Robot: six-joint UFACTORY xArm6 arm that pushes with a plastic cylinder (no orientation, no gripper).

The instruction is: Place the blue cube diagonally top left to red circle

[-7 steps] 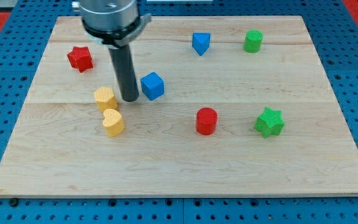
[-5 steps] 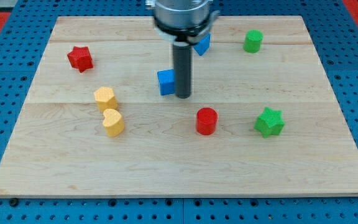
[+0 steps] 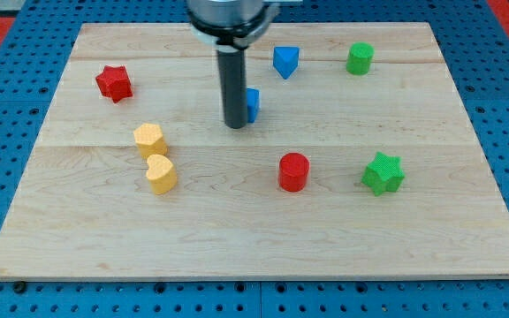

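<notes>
My tip [image 3: 236, 124] sits tight against the blue cube [image 3: 252, 104], up-left of the red cylinder [image 3: 294, 171]; no jaws here. Off-centre shove risks the cube spinning away toward the blue triangular block [image 3: 285, 61].

My tip [image 3: 236, 124] stands touching the left side of the blue cube [image 3: 253, 104], which sits upper left of the red circle block [image 3: 294, 171] on the wooden worktop [image 3: 237, 238].

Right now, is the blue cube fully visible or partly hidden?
Partly hidden: my tip stands before the blue cube, showing only its right edge.
</notes>
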